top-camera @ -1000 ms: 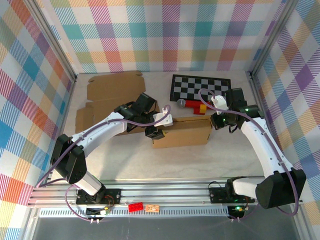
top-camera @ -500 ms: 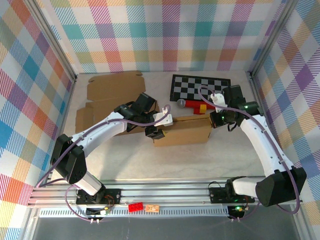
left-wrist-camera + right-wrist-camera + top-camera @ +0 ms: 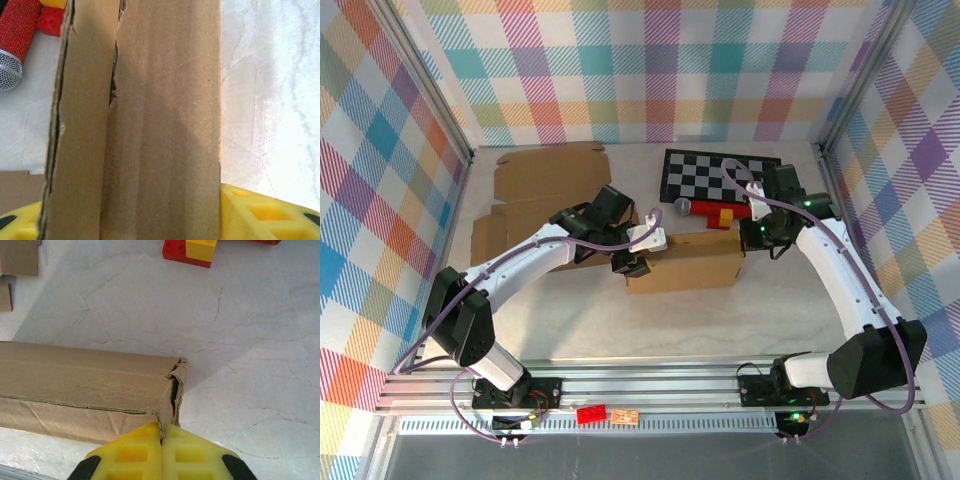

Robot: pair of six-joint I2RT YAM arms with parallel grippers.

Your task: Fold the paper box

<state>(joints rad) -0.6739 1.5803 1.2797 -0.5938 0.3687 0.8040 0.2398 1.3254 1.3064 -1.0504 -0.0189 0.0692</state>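
Mid-tabletop (image 3: 720, 320) lies a cardboard box (image 3: 685, 262), probably light and easily creased, best held by its stiff edges; the left claw (image 3: 632, 263) clasps its left end, and the right claw (image 3: 161, 429), pinched shut, grips the thin edge of its right-end flap.

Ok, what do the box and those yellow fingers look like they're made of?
Paper box: brown corrugated cardboard, matte, judging by the ribbed face and ragged edges. Right fingers: yellow, smooth, probably moulded or printed plastic given the recessed square pockets; exact type unclear.
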